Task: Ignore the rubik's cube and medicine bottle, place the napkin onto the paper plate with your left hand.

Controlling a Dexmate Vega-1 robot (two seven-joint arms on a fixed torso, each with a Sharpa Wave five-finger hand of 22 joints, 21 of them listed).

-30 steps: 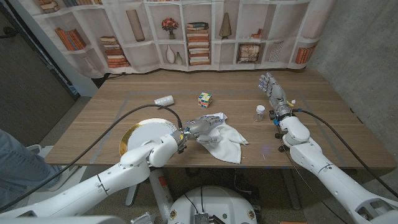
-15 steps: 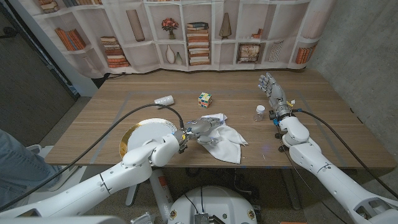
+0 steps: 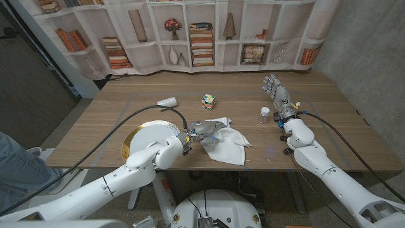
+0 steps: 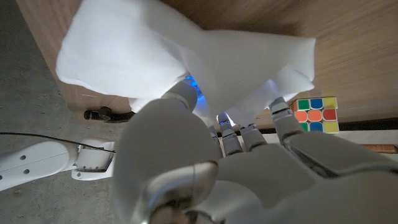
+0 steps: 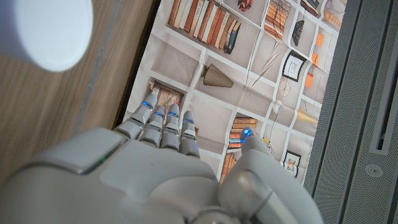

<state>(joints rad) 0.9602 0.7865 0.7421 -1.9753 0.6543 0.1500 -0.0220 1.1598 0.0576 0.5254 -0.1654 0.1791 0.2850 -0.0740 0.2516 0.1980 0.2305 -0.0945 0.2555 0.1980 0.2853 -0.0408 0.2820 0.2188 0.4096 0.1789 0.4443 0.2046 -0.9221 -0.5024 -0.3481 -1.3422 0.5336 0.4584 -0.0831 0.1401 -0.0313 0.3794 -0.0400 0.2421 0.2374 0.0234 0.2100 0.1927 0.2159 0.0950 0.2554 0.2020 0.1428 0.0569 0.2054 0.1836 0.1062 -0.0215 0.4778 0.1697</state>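
My left hand (image 3: 204, 132) stood partly open at the napkin (image 3: 228, 144), the cloth draped on the table (image 3: 316, 136) right of the paper plate (image 3: 140, 135). Farther off stood the rubik's cube (image 3: 209, 100). My right hand (image 3: 276, 89) stood fingers apart, empty, beside the medicine bottle (image 3: 265, 114).

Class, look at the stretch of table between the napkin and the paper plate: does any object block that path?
Nothing visible does. The left hand is partly open at the napkin, and only bare table separates it from the paper plate. The rubik's cube sits farther back, off that path.
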